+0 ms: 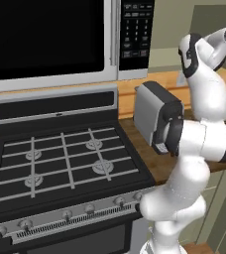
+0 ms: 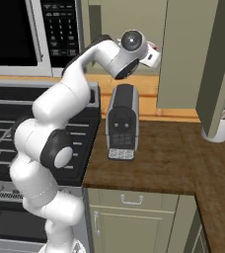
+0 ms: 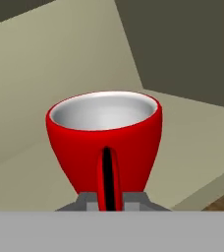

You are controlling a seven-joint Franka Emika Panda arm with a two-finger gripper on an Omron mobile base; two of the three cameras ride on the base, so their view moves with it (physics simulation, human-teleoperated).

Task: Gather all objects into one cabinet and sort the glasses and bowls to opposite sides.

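**Red cup held at the cabinet**

A small red cup (image 3: 104, 140) with a pale grey inside is clamped by its handle in the closed claw (image 3: 107, 199), upright before olive-beige cabinet panels (image 3: 60, 64). Below, a grey coffee machine (image 2: 122, 123) stands on the brown wooden table (image 2: 164, 153) beside a black gas stove (image 1: 60, 158).

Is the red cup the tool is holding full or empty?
Empty: the hand view looks into the glossy red cup and shows only its bare pale-grey inside.
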